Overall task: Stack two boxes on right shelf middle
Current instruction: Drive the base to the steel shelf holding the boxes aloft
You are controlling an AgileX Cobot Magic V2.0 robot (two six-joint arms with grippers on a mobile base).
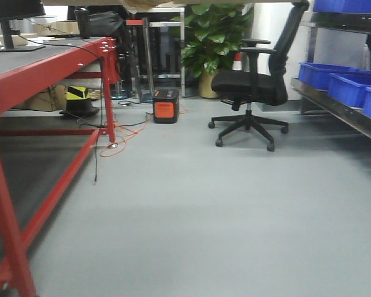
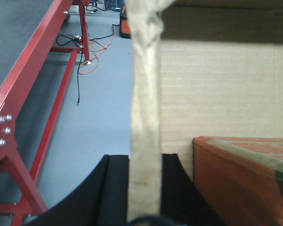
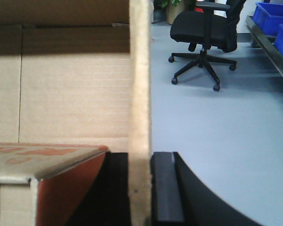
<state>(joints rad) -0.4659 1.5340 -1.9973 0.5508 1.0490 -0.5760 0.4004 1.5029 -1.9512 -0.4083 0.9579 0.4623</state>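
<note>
While hauling box (image 2: 217, 89): transit step, side walls clamped tight in left gripper (image 2: 145, 162) and right gripper (image 3: 141, 157). Next, turn right toward shelf (image 1: 318, 98), align with middle level.

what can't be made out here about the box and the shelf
Box outline: cut off by frame edges in both wrist views; only a sliver at the front view's top edge.
Left tool and right tool: inner faces hidden by the box wall each clamps.
Shelf levels: blurred, cut off by the front view's right edge.
Orange-sided box inside: mostly out of frame.
</note>
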